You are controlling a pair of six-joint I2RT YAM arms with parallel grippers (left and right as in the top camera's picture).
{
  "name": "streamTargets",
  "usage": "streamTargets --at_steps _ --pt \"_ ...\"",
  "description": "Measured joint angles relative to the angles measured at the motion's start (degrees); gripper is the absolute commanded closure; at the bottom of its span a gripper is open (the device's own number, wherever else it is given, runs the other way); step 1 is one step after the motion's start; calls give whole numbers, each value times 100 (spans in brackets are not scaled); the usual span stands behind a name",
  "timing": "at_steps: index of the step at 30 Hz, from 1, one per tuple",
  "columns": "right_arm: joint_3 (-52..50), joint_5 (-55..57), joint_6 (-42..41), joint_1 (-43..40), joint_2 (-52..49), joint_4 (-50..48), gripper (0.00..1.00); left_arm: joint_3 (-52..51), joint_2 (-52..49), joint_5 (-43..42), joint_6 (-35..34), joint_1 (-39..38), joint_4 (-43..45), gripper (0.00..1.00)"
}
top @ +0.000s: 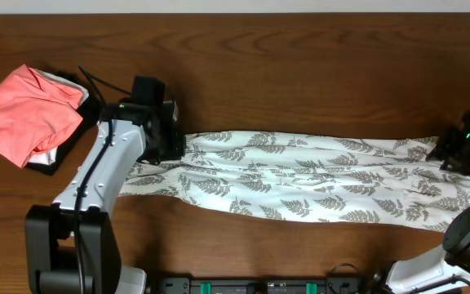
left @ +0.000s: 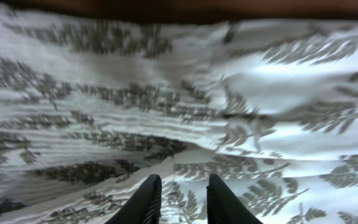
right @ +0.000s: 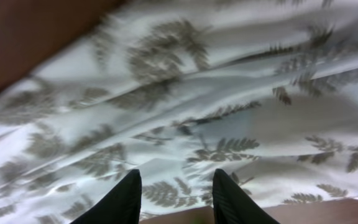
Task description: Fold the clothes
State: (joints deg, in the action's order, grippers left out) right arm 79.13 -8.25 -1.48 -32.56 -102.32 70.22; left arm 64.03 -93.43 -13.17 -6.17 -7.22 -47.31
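The white dress with grey-green fern print [top: 300,178] lies stretched left to right across the wooden table. My left gripper [top: 174,147] hovers over its left end; in the left wrist view its fingers [left: 182,186] are open above the fabric [left: 185,93]. My right gripper [top: 463,155] is over the dress's right end; in the right wrist view its fingers [right: 176,186] are open above the fabric [right: 197,106], near its edge. Neither holds anything.
A coral-pink folded garment [top: 27,110] lies on a black garment [top: 51,159] at the table's left. Bare wooden table [top: 300,73] lies behind the dress and in front [top: 243,245] of it.
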Motion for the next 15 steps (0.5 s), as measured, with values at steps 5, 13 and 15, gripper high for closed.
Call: streamTargets --at_steps 5,13,15 --pt "-793 273 -205 -68 -26 -516 64 -326 -2 -2 -2 0 179 73" --pt "-1038 365 -448 -68 -33 -754 63 -863 0 -2 -2 0 798 72" --pt "-1069 380 -476 -68 -33 -813 63 -1001 0 -2 -2 0 938 72"
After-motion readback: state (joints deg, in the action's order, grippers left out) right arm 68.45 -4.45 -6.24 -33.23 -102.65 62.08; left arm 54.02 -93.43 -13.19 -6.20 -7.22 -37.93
